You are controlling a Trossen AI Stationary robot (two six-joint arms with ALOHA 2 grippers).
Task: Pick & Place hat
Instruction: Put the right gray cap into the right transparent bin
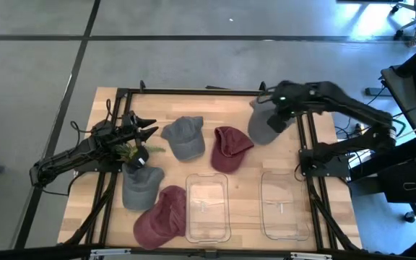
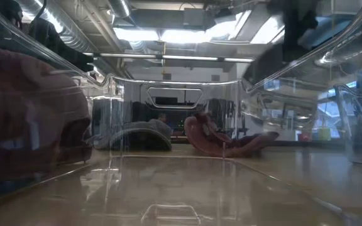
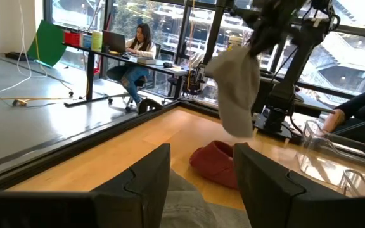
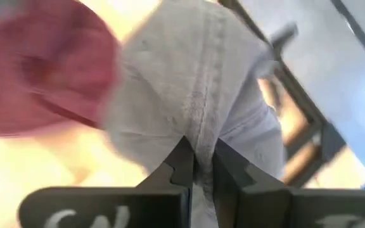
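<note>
Five caps in the high view. Light grey hat [image 1: 263, 124] is hanging crumpled, lifted, upper right. Grey cap [image 1: 185, 137] and maroon cap [image 1: 229, 148] are lying at centre. Second grey cap [image 1: 141, 185] and second maroon cap [image 1: 162, 214] are lying lower left.

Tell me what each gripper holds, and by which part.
Right gripper pinches the grey cap by a fold of its crown fabric. Left gripper holds nothing.

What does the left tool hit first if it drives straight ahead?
Probably the grey cap lying right under and ahead of the open left tool. Past that sits the red cap, with the right tool's hanging grey cap above it. Depth is unclear, so it may skim over the nearest cap.
</note>
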